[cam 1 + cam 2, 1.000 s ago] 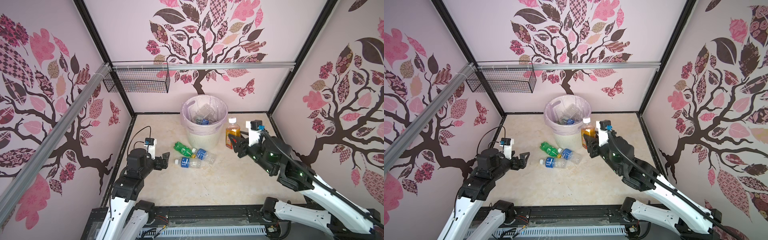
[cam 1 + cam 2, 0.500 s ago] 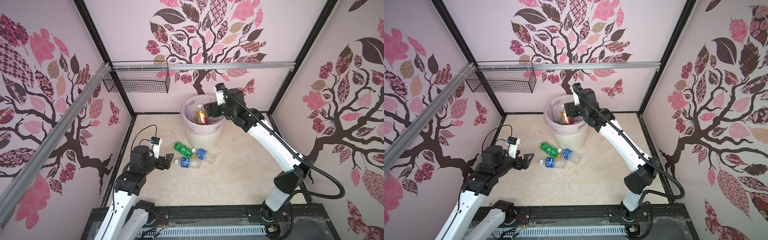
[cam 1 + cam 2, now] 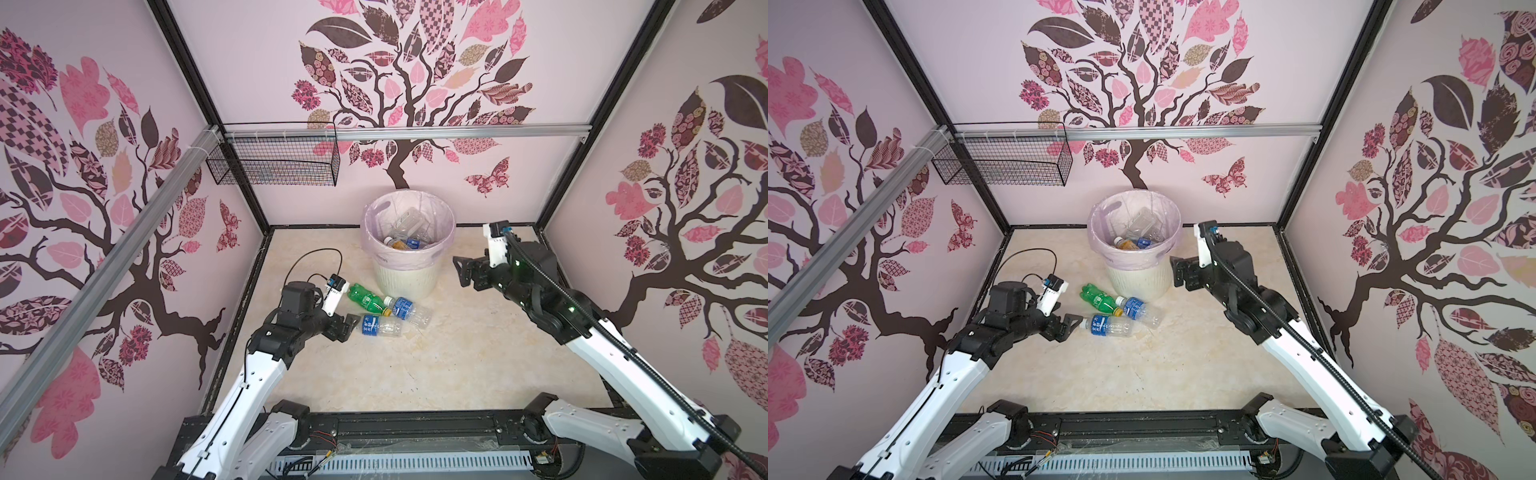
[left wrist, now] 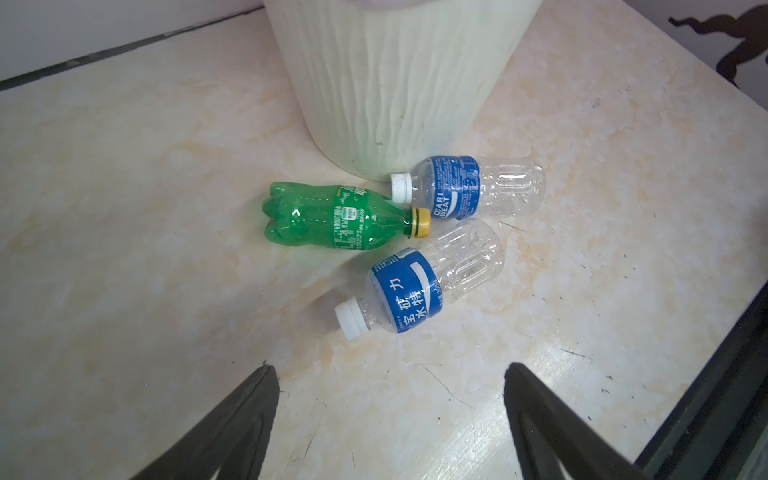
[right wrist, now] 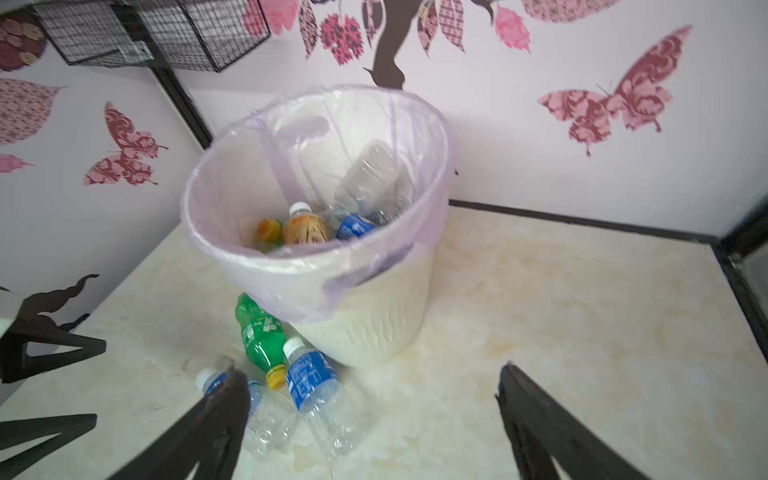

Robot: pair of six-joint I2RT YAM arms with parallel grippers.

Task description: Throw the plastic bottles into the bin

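Left gripper point(image 3: 348, 325): jaws spread, empty, well above the tabletop point(image 3: 457, 365), just short of the near blue-label bottle point(image 3: 380, 325). Right gripper point(image 3: 462, 271): jaws spread, empty, beside the bin point(image 3: 405, 279). 3 bottles lie at the bin's base: that one, the green bottle point(image 3: 365, 298) and the second blue-label bottle point(image 3: 405, 308). The amber bottle point(image 5: 305, 228) lies inside the bin among others.

Left pincer point(image 3: 349, 327) and right pincer point(image 3: 459, 272) agape

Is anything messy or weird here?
Yes. A green bottle, a clear bottle and a second clear bottle lie on their sides at the foot of the bin, not inside it. Nothing looks spilled or broken.
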